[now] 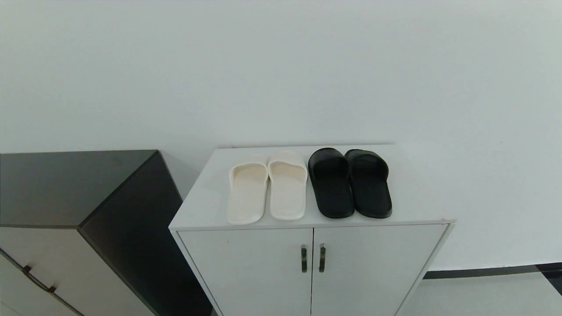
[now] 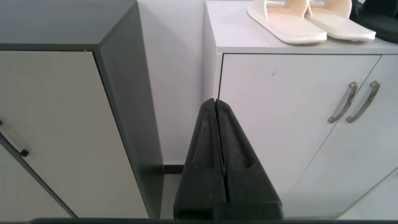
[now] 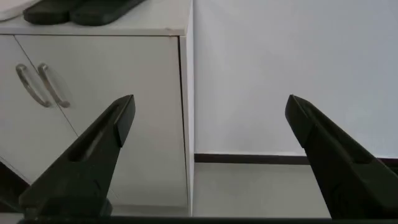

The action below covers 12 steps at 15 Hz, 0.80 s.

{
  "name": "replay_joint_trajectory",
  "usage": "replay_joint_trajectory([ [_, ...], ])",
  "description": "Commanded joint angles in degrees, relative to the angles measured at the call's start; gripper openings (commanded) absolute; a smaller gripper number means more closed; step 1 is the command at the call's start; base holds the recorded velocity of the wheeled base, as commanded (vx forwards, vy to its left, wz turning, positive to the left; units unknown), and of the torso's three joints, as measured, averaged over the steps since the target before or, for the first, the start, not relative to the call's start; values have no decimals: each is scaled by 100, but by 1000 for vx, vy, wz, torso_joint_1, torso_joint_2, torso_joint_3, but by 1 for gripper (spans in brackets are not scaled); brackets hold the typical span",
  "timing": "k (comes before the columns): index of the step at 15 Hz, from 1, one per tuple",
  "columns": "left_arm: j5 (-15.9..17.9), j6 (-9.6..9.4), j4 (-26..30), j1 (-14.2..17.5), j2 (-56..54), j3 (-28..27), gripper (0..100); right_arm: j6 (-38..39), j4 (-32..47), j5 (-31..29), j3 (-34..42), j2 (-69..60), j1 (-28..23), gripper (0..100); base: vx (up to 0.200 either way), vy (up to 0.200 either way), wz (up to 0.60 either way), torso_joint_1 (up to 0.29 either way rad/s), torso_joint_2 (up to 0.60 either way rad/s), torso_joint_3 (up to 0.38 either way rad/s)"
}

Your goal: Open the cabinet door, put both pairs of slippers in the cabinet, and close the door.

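A white cabinet [image 1: 246, 267] stands against the wall with both doors closed and two metal handles [image 1: 312, 258] at the middle seam. On its top lie a pair of cream slippers [image 1: 267, 188] on the left and a pair of black slippers [image 1: 349, 182] on the right. My left gripper [image 2: 216, 102] is shut with nothing in it, low in front of the cabinet's left door [image 2: 280, 118], and the cream slippers [image 2: 311, 22] lie above it. My right gripper [image 3: 211, 109] is open and holds nothing, facing the cabinet's right corner [image 3: 185, 93], beside the handles [image 3: 40, 84] and below the black slippers [image 3: 81, 9].
A dark-topped cabinet [image 1: 66, 188] with a drawer handle [image 1: 38, 281] stands close to the left of the white one, with a narrow gap [image 2: 171, 93] between them. To the right are bare wall and open floor [image 1: 487, 294] with a dark baseboard.
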State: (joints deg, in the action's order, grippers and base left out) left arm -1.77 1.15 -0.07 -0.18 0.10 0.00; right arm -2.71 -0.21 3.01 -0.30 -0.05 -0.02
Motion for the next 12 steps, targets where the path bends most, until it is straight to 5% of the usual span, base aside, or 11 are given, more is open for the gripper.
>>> replay_joint_trajectory([
  [1,1,8,-1,1,-1,0,0,1176,-23,261,-1332,462,169,100,0,0,0,0,0,0],
  [2,19,-9,-1,1,-1,0,0,1782,258,464,-1991,928,292,100,0,0,0,0,0,0],
  [5,27,-9,-1,1,-1,0,0,1317,258,1413,-2220,2747,328,100,0,0,0,0,0,0],
  [8,27,-18,-1,1,-1,0,0,1334,-1175,1307,-2439,4602,917,100,0,0,0,0,0,0],
  [10,27,-9,-1,1,-1,0,0,1387,-1447,323,-2764,5393,1848,100,0,0,0,0,0,0],
  [11,27,-18,-1,1,-1,0,0,1712,-1447,-591,-3107,5814,2903,100,0,0,0,0,0,0],
  [12,27,-18,-1,1,-1,0,0,1879,-1447,-1136,-3371,6140,3439,100,0,0,0,0,0,0],
])
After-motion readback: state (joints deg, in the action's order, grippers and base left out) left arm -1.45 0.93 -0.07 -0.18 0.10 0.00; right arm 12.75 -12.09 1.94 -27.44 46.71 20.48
